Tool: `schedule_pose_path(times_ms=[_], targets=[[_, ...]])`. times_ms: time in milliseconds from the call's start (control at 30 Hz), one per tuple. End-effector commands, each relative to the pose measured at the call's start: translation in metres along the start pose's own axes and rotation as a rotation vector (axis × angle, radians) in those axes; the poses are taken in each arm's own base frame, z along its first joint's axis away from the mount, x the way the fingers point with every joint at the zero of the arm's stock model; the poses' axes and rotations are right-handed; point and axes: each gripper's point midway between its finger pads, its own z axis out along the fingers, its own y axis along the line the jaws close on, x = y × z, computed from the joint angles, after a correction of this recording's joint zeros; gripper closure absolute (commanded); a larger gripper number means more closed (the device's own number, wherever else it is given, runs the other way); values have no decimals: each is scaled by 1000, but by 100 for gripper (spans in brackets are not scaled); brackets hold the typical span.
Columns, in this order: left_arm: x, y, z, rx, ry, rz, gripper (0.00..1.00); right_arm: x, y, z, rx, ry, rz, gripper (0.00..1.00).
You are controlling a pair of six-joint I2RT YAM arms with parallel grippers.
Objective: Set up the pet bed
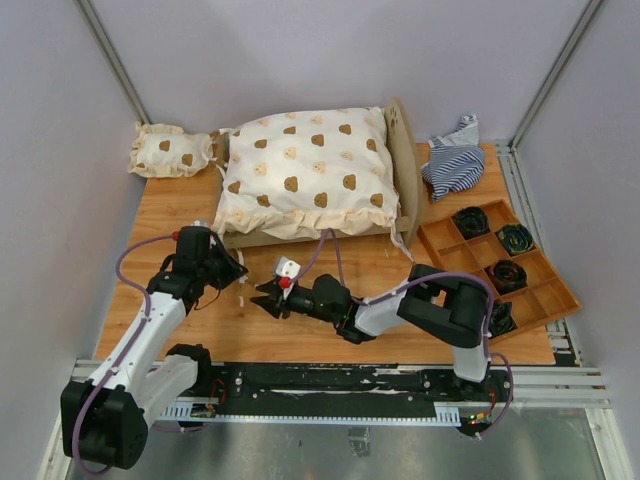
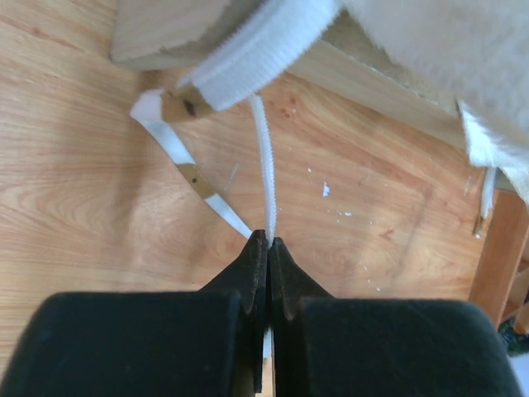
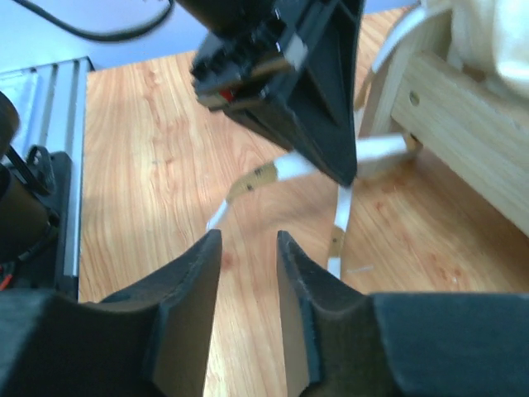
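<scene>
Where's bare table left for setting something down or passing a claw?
Bare wood lies left of the pet bed, below the small cushion, and between the right claw and the near edge. Crowded: the bed's front left corner, where the left claw pinches a white tie, and the right side, taken by the tray and striped cloth.

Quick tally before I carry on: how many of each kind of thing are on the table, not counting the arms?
Pet bed: 1
Cushions: 2
Striped cloth: 1
Tray: 1
Dark rolls: 4
Total: 9
</scene>
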Motion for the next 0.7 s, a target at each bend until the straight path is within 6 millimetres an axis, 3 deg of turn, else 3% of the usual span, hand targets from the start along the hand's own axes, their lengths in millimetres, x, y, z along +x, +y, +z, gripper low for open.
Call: schedule_pose_path(times_ms=[0, 233, 567, 667], targets=[[-26, 8, -3, -65, -122, 6, 100, 14, -24, -13, 103, 66, -76, 63], [-29, 25, 0, -127, -172, -4, 100, 54, -56, -9, 163, 157, -51, 53], [-22, 29, 13, -134, -139, -7, 100, 97, -67, -1, 171, 271, -100, 52], [-21, 33, 15, -141, -139, -11, 100, 109, -71, -1, 179, 318, -121, 56]])
